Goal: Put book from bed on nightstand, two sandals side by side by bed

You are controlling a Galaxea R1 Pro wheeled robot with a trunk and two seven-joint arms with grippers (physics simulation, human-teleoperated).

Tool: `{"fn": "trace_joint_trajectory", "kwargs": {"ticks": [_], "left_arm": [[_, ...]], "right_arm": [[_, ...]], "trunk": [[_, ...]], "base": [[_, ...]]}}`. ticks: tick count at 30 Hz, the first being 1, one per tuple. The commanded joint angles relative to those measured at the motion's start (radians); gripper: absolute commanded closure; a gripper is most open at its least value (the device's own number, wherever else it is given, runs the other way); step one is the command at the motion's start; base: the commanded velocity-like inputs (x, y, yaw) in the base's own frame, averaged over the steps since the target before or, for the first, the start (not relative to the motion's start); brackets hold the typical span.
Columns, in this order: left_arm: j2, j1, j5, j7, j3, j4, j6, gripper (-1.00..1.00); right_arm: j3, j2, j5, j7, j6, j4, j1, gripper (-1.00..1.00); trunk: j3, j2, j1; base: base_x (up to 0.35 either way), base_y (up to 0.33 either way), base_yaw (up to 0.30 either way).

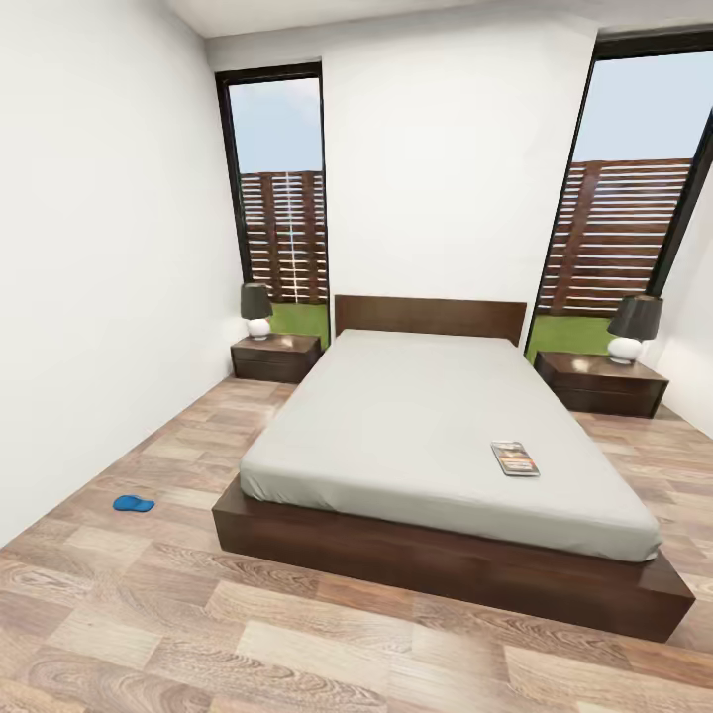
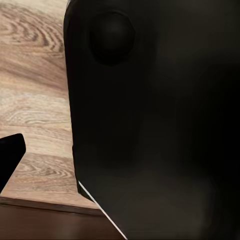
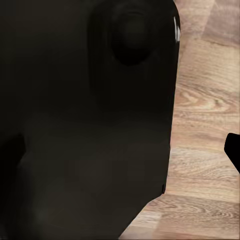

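Wood-plank floor (image 1: pixel 327 634) runs across the whole bedroom, pale with a strong grain. The bed (image 1: pixel 446 564) stands in the middle, dark brown frame and headboard against the far white wall, with a plain grey mattress on top. The book (image 1: pixel 515 458) lies flat on the mattress, toward the near right part, well in from the edge, cover up.

One blue sandal (image 1: pixel 133 504) lies on the floor to the left of the bed, near the left wall and well apart from the frame. The second sandal cannot be located in these views.

Left nightstand (image 1: pixel 275 357) sits at the far left of the bed, just beside the headboard, carrying a lamp (image 1: pixel 256 310) with a dark shade and white base. Right nightstand (image 1: pixel 600 383) sits at the far right, with a like lamp (image 1: pixel 634 328) on it. Behind each nightstand a tall black-framed window (image 1: pixel 277 188) shows a slatted wooden fence and grass.

The left wrist view is taken up mostly by a dark body of the robot (image 2: pixel 160 120), with floor beside it and a dark finger tip (image 2: pixel 9 157) at the edge. The right wrist view shows the same arrangement, dark body (image 3: pixel 85 120) and floor. Whether either pincer is spread or pressed together cannot be told.
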Motion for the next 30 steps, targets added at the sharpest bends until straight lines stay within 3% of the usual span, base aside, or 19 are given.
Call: {"fn": "trace_joint_trajectory", "kwargs": {"ticks": [1, 5, 21, 30], "left_arm": [[0.000, 0.000, 0.000, 0.000, 0.000, 0.000, 0.000, -1.00], [0.006, -0.017, -0.001, -0.006, 0.022, -0.023, 0.001, -1.00], [0.009, -0.029, 0.006, -0.002, 0.029, -0.049, -0.002, -1.00], [0.007, -0.029, 0.006, -0.003, 0.029, -0.053, -0.002, -1.00]], "right_arm": [[0.000, 0.000, 0.000, 0.000, 0.000, 0.000, 0.000, -1.00], [-0.007, 0.011, -0.001, 0.010, -0.019, -0.023, -0.023, -1.00], [-0.003, 0.019, -0.012, 0.006, -0.036, -0.114, -0.115, -1.00], [-0.003, 0.020, -0.014, 0.005, -0.032, -0.132, -0.117, -1.00]], "trunk": [[0.000, 0.000, 0.000], [0.000, 0.000, 0.000], [0.000, 0.000, 0.000], [0.000, 0.000, 0.000]], "base": [[0.000, 0.000, 0.000], [0.000, 0.000, 0.000], [0.000, 0.000, 0.000], [0.067, 0.102, -0.016]]}}
